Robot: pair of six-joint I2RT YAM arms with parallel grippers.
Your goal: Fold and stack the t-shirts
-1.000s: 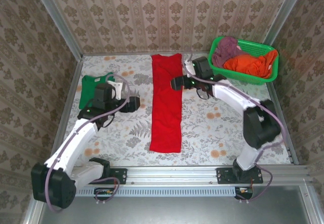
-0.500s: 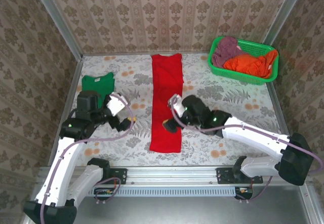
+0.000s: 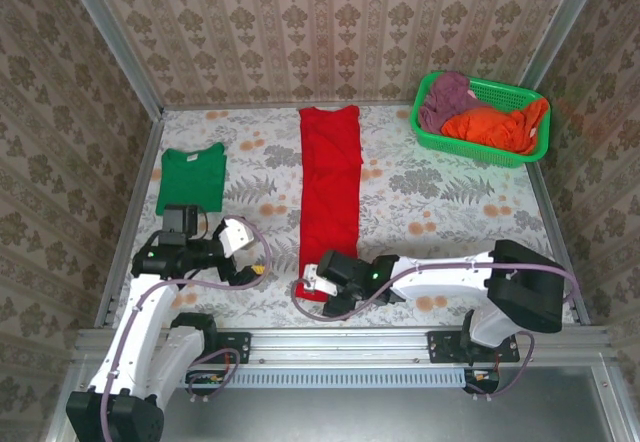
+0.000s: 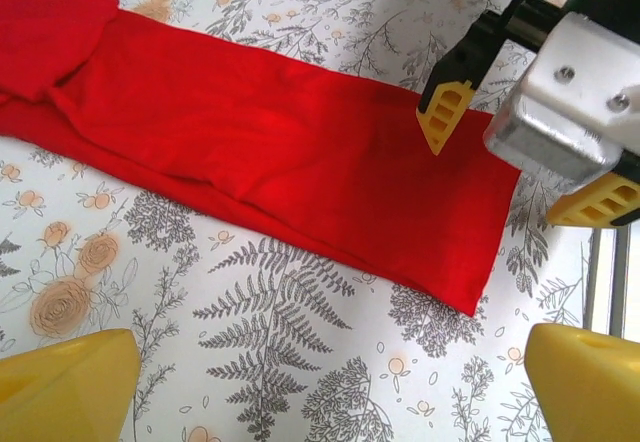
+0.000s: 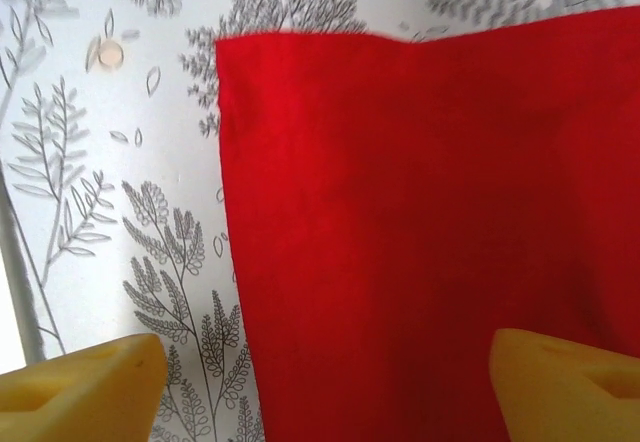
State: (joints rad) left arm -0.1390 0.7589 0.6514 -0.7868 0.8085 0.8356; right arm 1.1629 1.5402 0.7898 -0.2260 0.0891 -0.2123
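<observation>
Your right end effector (image 3: 322,290) is down at the near hem of the red t-shirt (image 3: 330,192) — fingers spread over the cloth, nothing gripped yet. The shirt lies as one long strip down the middle of the worktop (image 3: 440,212), near to far. I'd get a finger under every layer before you pinch, then carry the hem toward the far end in a low arc so the strip halves squarely. Your left end effector (image 3: 255,262) hovers wide open just left of that hem. The count: two t-shirts laid out — one red, one green t-shirt (image 3: 191,177) folded at far left. One green basket (image 3: 475,150) sits far right, and I can't count the clothes heaped in it.
</observation>
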